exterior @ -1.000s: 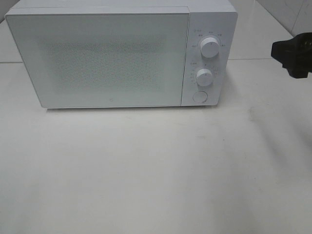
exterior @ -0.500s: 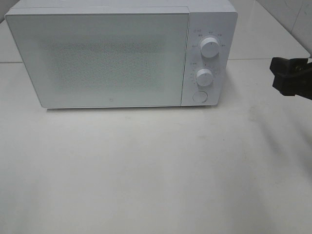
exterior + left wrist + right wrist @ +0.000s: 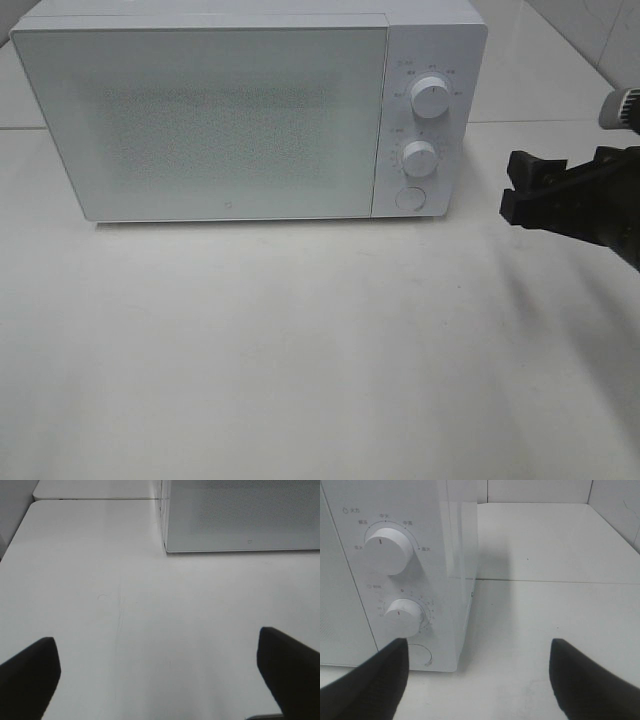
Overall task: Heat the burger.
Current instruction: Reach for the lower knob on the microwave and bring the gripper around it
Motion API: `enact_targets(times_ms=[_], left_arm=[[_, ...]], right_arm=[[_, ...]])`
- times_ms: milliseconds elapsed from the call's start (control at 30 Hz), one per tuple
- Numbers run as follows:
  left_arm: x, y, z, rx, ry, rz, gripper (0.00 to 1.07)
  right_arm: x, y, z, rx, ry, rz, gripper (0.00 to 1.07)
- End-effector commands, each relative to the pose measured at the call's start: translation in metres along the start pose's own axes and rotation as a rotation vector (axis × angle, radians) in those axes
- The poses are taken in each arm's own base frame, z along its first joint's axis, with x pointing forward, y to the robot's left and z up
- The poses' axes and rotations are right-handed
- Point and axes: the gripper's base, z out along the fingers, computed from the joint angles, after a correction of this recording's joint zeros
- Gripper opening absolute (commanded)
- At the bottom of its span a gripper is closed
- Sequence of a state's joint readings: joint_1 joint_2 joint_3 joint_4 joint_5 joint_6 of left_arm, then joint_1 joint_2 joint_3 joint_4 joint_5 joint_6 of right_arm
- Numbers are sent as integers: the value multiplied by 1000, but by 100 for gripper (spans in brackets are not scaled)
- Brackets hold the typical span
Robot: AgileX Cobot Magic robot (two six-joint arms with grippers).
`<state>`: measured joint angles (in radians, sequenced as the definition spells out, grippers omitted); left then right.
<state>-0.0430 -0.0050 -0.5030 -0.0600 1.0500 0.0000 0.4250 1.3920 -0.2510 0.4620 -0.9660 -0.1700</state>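
Right fingers [image 3: 522,165] have moved in beside the microwave [image 3: 220,120] — spread, empty

A white tabletop [image 3: 300,350] fills the view under soft, even light; a pale tiled wall [image 3: 615,40] stands at two o'clock.

white microwave [image 3: 230,120] is set at the back of the white table [image 3: 300,350], door shut | upper knob [image 3: 430,99] is placed above lower knob [image 3: 419,158] | round button [image 3: 409,198] is seen just below both | tiled wall [image 3: 600,30] is seen behind, at right
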Motion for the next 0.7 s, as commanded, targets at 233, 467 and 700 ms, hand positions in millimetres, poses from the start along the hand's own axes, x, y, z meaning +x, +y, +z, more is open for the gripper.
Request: enact_targets(times_ms=[233,467,700], left_arm=[[1,0,-2,0,-30,-1,100],[1,0,-2,0,-30,-1,100],[1,0,-2,0,-30,-1,100]], right_arm=[[15,24,-1,30,-43,-20,75],[21,45,4,63,-32,-54,75],[23,62,14,54,-41,-69,75]])
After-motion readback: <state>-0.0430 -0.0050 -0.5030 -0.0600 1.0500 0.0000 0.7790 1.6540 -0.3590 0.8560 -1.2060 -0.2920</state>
